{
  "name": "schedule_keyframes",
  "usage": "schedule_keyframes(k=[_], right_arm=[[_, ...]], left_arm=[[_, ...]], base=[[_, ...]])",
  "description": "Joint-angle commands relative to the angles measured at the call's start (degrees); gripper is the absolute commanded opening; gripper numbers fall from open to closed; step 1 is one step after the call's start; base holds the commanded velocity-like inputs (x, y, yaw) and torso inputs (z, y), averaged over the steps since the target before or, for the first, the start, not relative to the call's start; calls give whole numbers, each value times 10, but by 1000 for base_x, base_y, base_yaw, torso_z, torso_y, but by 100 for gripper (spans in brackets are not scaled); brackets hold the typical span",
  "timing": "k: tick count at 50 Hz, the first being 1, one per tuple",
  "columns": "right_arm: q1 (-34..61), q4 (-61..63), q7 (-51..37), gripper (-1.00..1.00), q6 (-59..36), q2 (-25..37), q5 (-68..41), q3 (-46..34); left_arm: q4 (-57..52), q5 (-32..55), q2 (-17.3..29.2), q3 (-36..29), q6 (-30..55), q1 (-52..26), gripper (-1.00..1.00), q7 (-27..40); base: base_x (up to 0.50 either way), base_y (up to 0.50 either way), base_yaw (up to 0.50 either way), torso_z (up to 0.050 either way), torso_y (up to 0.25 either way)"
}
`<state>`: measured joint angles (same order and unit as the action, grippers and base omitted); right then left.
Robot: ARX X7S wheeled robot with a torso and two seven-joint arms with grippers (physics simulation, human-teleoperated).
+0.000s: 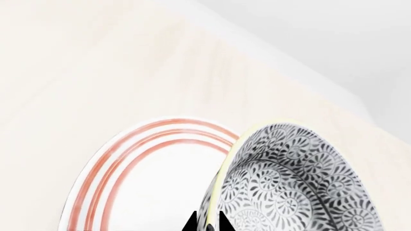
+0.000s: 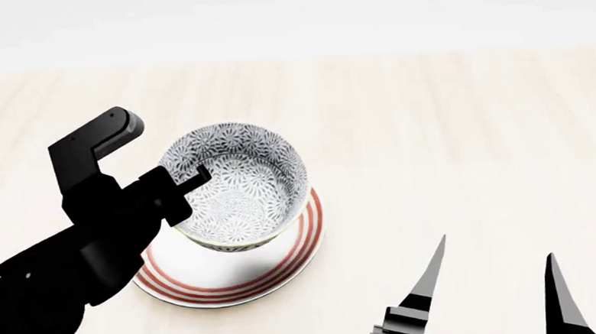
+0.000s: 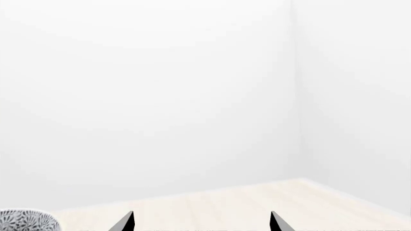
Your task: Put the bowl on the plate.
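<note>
— Head view: the left hand pinches the near rim of the floral bowl, which sits tilted over the red-ringed plate on the pale counter.

— Right hand?

— Spread, well apart. Its wrist view catches only a sliver of bowl; the left wrist view shows 3 rings on the plate.

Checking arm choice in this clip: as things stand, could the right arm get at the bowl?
Probably yes. The right tool stands open with bare table between it and the bowl. But the left tool is shut on the bowl's near-left rim, over the plate.
</note>
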<state>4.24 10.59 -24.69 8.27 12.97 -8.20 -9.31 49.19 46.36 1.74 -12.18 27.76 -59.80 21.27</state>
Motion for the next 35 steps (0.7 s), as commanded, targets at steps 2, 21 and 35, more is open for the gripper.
schedule_keyframes(k=[2, 21, 35], right_arm=[[0, -5, -2, 100, 3, 3, -3, -3], [1, -8, -7, 100, 3, 7, -3, -9], [0, -13, -9, 100, 9, 9, -5, -14]], left_arm=[[109, 2, -11, -9, -51, -50, -100, -28], [257, 152, -17, -203, -140, -108, -100, -66], [258, 153, -17, -271, -156, -91, -100, -36]], base=[[0, 0, 0, 0, 0], [0, 0, 0, 0, 1], [0, 0, 0, 0, 1]])
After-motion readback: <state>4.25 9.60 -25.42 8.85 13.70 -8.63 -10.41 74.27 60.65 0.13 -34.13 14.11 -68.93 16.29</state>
